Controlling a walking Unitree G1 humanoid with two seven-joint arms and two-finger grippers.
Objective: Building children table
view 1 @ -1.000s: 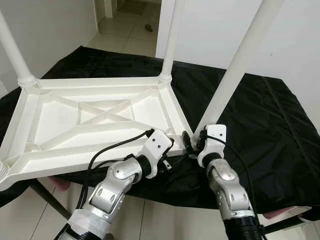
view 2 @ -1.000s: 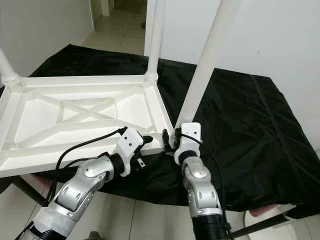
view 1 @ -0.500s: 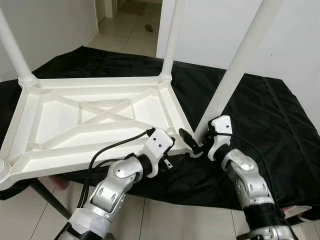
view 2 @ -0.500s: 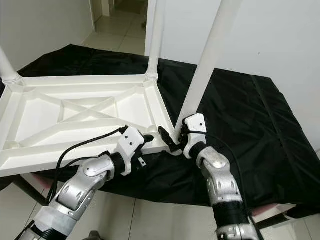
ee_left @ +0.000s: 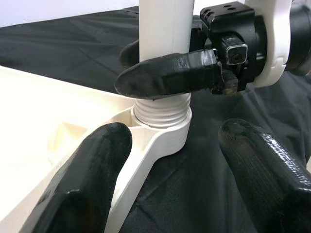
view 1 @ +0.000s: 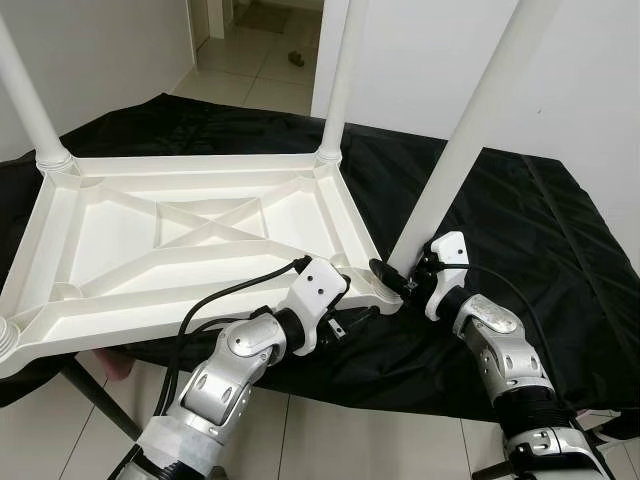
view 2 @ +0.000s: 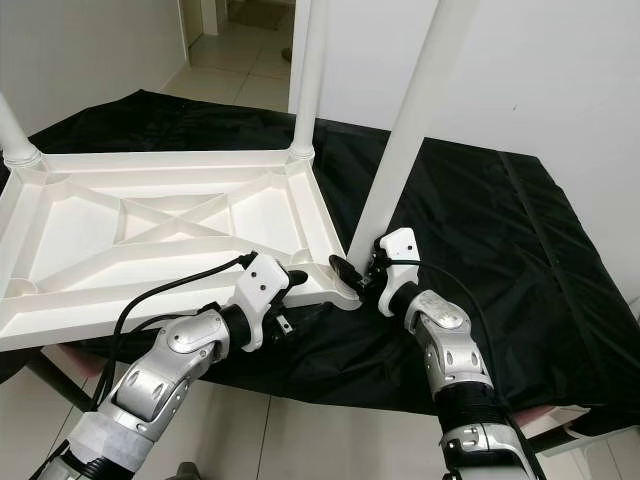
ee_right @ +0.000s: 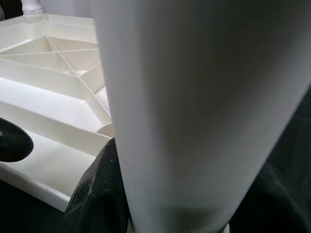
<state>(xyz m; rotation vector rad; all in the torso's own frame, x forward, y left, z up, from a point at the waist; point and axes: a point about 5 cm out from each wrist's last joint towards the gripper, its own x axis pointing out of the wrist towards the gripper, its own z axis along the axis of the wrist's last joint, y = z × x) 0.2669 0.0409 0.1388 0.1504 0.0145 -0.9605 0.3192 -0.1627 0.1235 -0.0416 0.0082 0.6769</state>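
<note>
Left eye view: black cloth-covered work surface (view 1: 540, 230), spread under both grippers so the parts lie at arm height. On it rests the white ribbed plastic tabletop (view 1: 190, 240), turned underside up so its corner sockets face upward to take legs; it extends away from the left gripper toward the far wall. Three white tubular plastic legs stand in sockets: one at the far-left corner (view 1: 25, 100), one at the far corner (view 1: 338, 80), and the near-right leg (view 1: 470, 140), which rises directly from between the right gripper's fingers.

Right gripper (view 1: 400, 281): closed around the base of the near-right leg just above the threaded collar (ee_left: 163, 114), a grip low enough, by judgement, to turn the leg into its socket. In the left wrist view one black finger (ee_left: 167, 75) crosses the front of the leg.

Left gripper (view 1: 340, 315): fingers spread, holding nothing, poised just short of the same corner socket (ee_left: 165, 138); its pads (ee_left: 92, 170) flank the corner without visible contact, probably ready to steady the tabletop against the twisting.

The fourth, nearest-left corner (view 1: 8, 345) lies well to the left of the left gripper and carries no full leg in view.
</note>
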